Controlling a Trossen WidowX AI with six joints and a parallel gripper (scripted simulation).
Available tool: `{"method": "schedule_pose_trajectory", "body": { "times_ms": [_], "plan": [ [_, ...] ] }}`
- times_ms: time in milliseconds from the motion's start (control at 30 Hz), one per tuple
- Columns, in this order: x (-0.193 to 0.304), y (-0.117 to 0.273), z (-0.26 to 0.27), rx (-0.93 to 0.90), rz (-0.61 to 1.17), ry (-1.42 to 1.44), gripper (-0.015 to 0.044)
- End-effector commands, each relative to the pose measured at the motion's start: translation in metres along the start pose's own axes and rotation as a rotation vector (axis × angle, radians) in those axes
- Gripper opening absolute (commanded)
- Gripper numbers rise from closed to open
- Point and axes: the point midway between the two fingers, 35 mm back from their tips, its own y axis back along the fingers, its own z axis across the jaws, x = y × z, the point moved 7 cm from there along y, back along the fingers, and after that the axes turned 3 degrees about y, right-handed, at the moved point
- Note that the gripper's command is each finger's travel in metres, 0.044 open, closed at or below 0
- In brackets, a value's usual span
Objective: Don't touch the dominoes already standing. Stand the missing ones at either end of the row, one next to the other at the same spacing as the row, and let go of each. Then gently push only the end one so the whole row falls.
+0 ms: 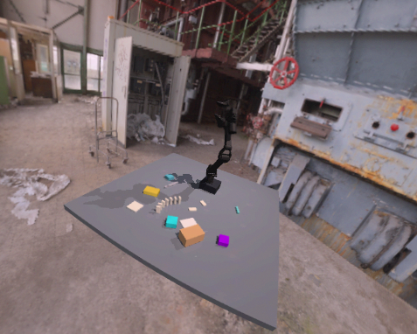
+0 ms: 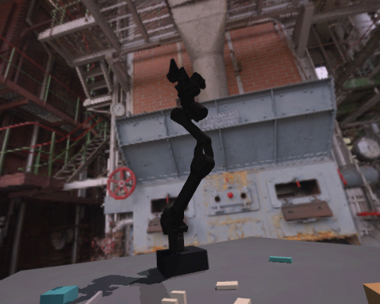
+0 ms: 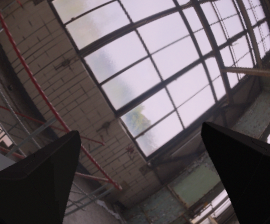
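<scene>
A short row of cream dominoes (image 1: 169, 203) stands on the grey table, left of the arm's base (image 1: 210, 185). Two loose cream dominoes lie flat near it, one (image 1: 192, 209) just right of the row and one (image 1: 203, 203) further right. The exterior view shows a flat domino (image 2: 226, 285) and the top of a standing one (image 2: 178, 296). My arm is raised straight up, and my gripper (image 1: 223, 106) is high above the table, far from all dominoes. The wrist view shows the two fingers wide apart with a brick wall and windows between them. The gripper is open and empty.
On the table lie a yellow block (image 1: 151, 191), a cream tile (image 1: 135, 206), a teal cube (image 1: 171, 221), a white tile (image 1: 188, 222), an orange box (image 1: 191, 235), a purple cube (image 1: 223, 240), a thin teal piece (image 1: 237, 210) and a teal block (image 1: 170, 177) near the base.
</scene>
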Motion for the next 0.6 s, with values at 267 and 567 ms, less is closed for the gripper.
{"method": "schedule_pose_trajectory", "body": {
  "times_ms": [267, 567],
  "plan": [
    [0.022, 0.032, -0.053, 0.105, -0.252, -0.310, 0.0440],
    [0.074, 0.043, -0.102, 0.162, -0.421, -0.694, 0.0440]
  ]
}}
